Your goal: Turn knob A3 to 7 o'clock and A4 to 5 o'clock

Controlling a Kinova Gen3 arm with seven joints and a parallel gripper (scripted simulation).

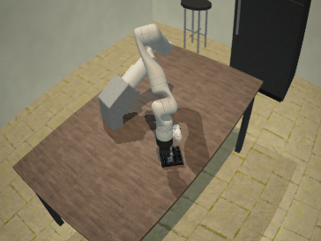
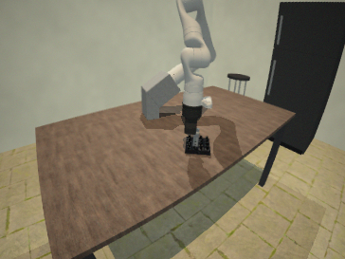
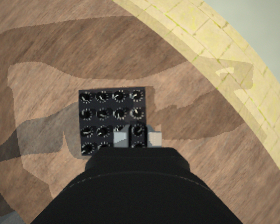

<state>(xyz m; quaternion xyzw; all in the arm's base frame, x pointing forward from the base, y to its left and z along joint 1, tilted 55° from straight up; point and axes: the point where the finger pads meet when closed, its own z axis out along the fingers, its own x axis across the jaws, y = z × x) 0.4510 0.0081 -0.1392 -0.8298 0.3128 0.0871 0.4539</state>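
Note:
The black knob box point(image 1: 177, 163) point(image 2: 203, 152) point(image 3: 111, 90) stands on the table, with four rows of four small black knobs. My gripper point(image 2: 195, 140) point(image 3: 137, 132) points down at the box and is partly open, with one light fingertip on each side of the right-hand column as the wrist view shows it. In that view a knob point(image 3: 138, 130) shows between the fingertips, with another knob just below it. I cannot tell whether the tips touch anything. The gripper body hides part of the bottom row. The names, the socket and most white lines are too small to read.
The wooden table point(image 1: 101, 173) point(image 2: 109, 172) carries the box near its long edge. The grey arm base point(image 1: 116, 100) point(image 2: 158, 96) stands behind it. A stool point(image 1: 196, 3) and a black fridge point(image 1: 269, 32) point(image 2: 308, 72) stand beyond the table.

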